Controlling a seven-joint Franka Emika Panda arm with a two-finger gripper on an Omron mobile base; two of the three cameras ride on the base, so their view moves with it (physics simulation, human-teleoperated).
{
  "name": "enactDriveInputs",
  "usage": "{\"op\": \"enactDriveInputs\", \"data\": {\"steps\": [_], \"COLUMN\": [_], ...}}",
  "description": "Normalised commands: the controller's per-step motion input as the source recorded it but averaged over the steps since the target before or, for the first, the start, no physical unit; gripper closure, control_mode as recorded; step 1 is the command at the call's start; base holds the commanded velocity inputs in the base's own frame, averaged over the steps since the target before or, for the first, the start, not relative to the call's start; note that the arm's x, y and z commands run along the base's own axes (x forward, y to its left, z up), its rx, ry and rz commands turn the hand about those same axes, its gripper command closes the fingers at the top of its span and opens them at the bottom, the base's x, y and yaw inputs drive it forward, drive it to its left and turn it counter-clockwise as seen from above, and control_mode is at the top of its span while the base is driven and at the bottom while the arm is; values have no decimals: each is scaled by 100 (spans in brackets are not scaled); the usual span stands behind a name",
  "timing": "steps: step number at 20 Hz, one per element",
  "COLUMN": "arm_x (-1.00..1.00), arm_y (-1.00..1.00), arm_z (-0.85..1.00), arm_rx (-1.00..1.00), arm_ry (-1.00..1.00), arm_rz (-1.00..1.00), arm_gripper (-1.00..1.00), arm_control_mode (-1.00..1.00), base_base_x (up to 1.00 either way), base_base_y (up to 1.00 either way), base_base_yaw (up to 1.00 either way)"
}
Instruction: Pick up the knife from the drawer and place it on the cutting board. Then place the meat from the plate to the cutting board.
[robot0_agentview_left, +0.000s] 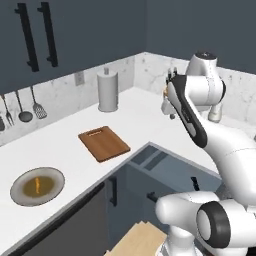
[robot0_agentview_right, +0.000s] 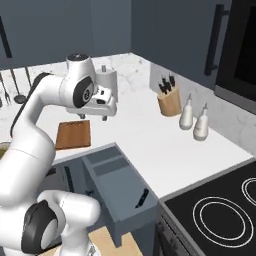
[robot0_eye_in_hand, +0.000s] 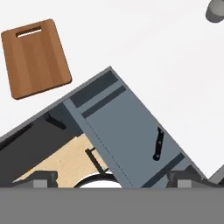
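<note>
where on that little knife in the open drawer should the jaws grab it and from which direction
Grip the knife across its handle, probably the thicker end, coming straight down from above. It lies flat on the floor of the drawer, near the back, so only its top is exposed. Set the open jaws across its narrow width, not along its length. The drawer's walls stand clear of it, leaving room for the fingers.

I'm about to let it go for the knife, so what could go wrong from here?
1. The knife lies close to the drawer's far side wall; a finger of the open gripper could catch that wall.
2. The knife is thin and flat on the drawer floor, so the fingers might close over it and miss.
3. The cutting board sits near the counter edge; a careless drop could send the knife off.
</note>
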Motion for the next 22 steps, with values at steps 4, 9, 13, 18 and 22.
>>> {"op": "enactDriveInputs", "data": {"steps": [4, 9, 13, 18, 22], "arm_x": [0, 0, 0, 0, 0], "arm_y": [0, 0, 0, 0, 0], "arm_z": [0, 0, 0, 0, 0], "arm_rx": [0, 0, 0, 0, 0], "arm_ry": [0, 0, 0, 0, 0], "arm_rz": [0, 0, 0, 0, 0], "arm_gripper": [-100, -100, -100, -100, -100], "arm_control_mode": [100, 100, 100, 100, 100], "base_base_x": [-47, -35, -21, -24, -47], "base_base_y": [-30, 0, -3, -9, -14], "base_base_yaw": [43, 2, 0, 0, 0]}}
